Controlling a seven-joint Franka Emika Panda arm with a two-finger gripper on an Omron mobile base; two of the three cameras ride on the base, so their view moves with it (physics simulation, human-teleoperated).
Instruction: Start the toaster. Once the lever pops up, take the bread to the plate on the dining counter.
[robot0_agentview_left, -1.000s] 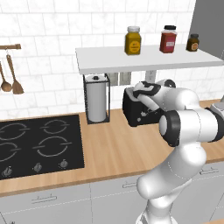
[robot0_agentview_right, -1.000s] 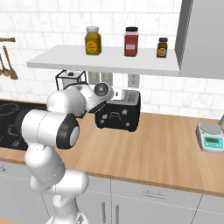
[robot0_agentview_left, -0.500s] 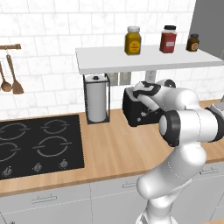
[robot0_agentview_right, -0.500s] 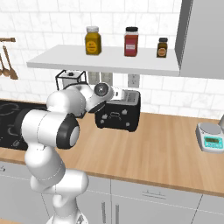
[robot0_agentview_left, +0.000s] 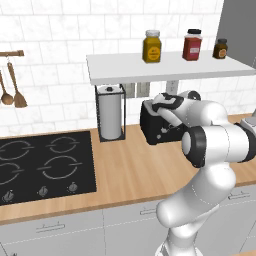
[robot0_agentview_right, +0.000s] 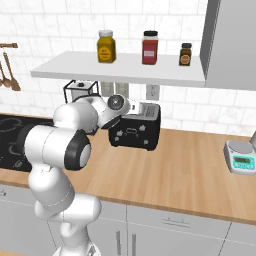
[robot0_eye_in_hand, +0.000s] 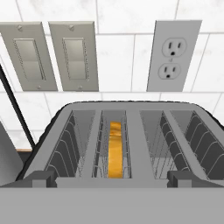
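The black toaster (robot0_agentview_left: 159, 126) stood on the wooden counter (robot0_agentview_left: 130, 170) against the tiled wall, under a white shelf (robot0_agentview_left: 165, 67) carrying three jars. The gripper (robot0_eye_in_hand: 112, 180) hung just above the toaster's top, its fingers spread wide and holding nothing. From the hand camera, a slice of bread (robot0_eye_in_hand: 115, 149) sat upright and deep in the second slot from the left, at twelve o'clock from the fingertips. Two light switches (robot0_eye_in_hand: 50, 56) showed at eleven o'clock and a wall socket (robot0_eye_in_hand: 172, 56) at one o'clock.

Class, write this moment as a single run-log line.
gripper: open, above toaster | bread: in a middle slot | plate: not reached
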